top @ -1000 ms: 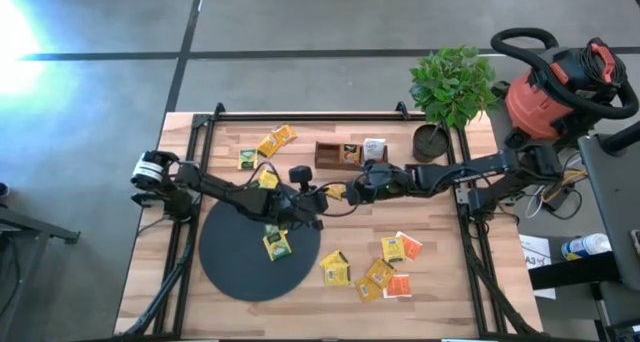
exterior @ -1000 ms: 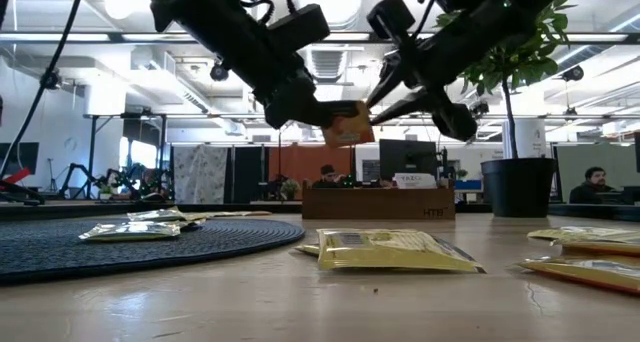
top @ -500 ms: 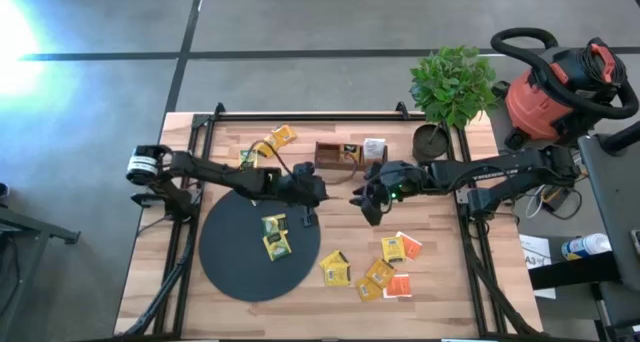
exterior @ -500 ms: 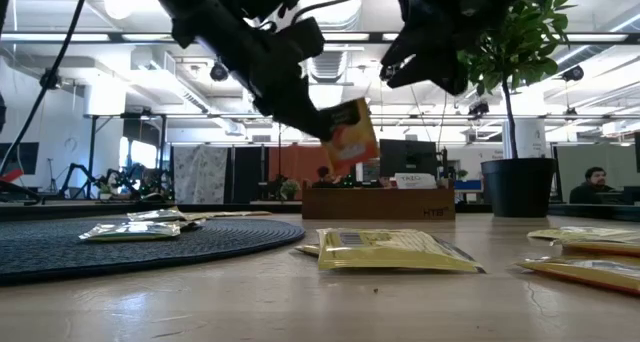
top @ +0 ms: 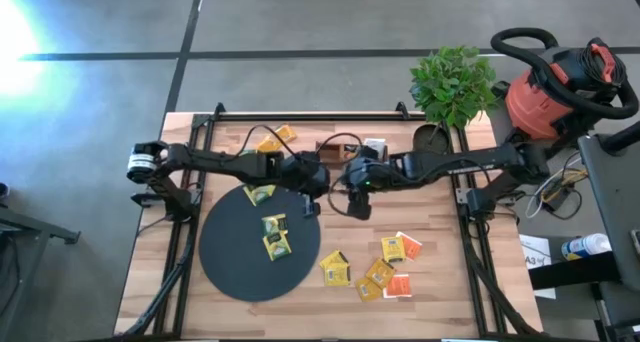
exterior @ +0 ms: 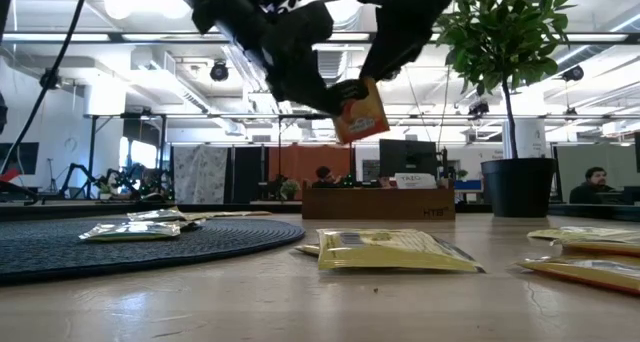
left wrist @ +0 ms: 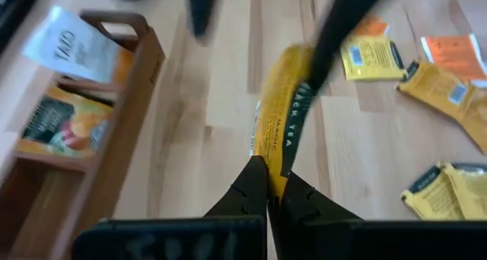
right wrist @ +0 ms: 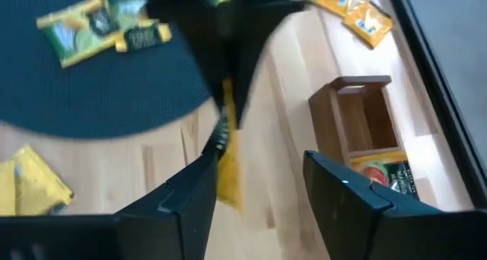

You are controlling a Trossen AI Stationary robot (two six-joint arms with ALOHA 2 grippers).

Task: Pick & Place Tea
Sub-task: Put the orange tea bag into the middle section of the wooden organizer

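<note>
A yellow tea sachet (exterior: 362,112) hangs in the air over the table's middle, with my left gripper (left wrist: 268,172) shut on it; in the high view this gripper (top: 322,180) is just right of the black disc's (top: 260,244) far edge. My right gripper (right wrist: 259,167) is open beside it, and in the high view (top: 352,192) it faces the left gripper. Its fingers stand on either side of the sachet (right wrist: 227,165). I cannot tell whether one of them touches it. More tea sachets lie on the disc (top: 274,236) and on the wood at the near right (top: 385,267). My left gripper pinches the sachet's near end (left wrist: 269,147) between its two fingertips. The fingers slant down from the table's left side. The sachet reaches forward from them edge-on, tilted, and is clear of the table.
A brown wooden tray (top: 345,152) holding a few sachets stands at the far middle, close behind both grippers. A potted plant (top: 432,140) stands at the far right. More sachets lie at the far left (top: 275,138). Bare wood shows between the disc and the near-right sachets.
My right gripper came up and away from the sachet toward the right, then came back toward the table's left around it. My left gripper kept hold and moved a little toward the far edge. The sachet dropped to hang tilted, then rose.
</note>
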